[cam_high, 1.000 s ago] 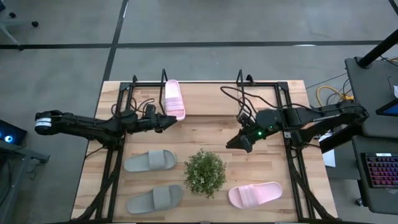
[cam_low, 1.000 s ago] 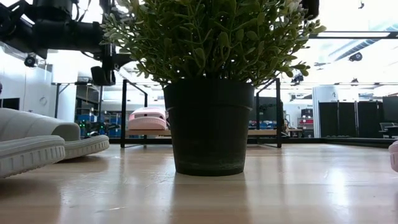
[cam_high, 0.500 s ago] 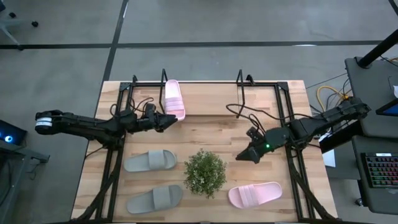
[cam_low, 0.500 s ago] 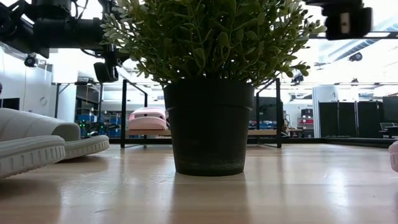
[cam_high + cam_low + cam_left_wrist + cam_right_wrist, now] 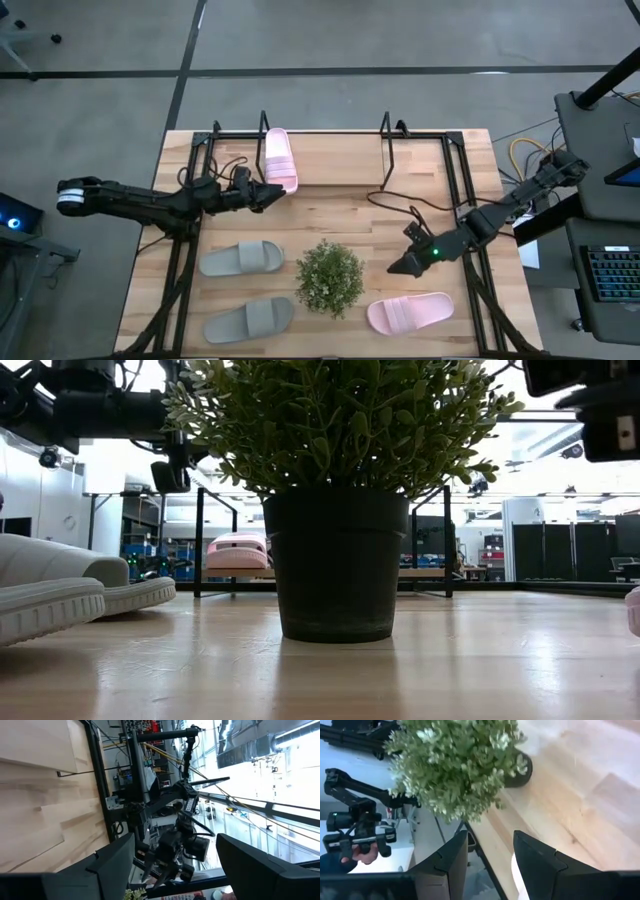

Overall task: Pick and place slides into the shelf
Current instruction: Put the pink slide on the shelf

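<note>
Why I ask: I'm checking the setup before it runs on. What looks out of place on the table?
The potted plant stands among the slides, between the two grey slides and the pink slide. Only one pink slide sits on the shelf.

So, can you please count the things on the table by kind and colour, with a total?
Pink slides: 2, one on the shelf at, one on the table at.
Grey slides: 2, at and.
Plant: 1.
Shelf: 1.
Total: 6.
</note>
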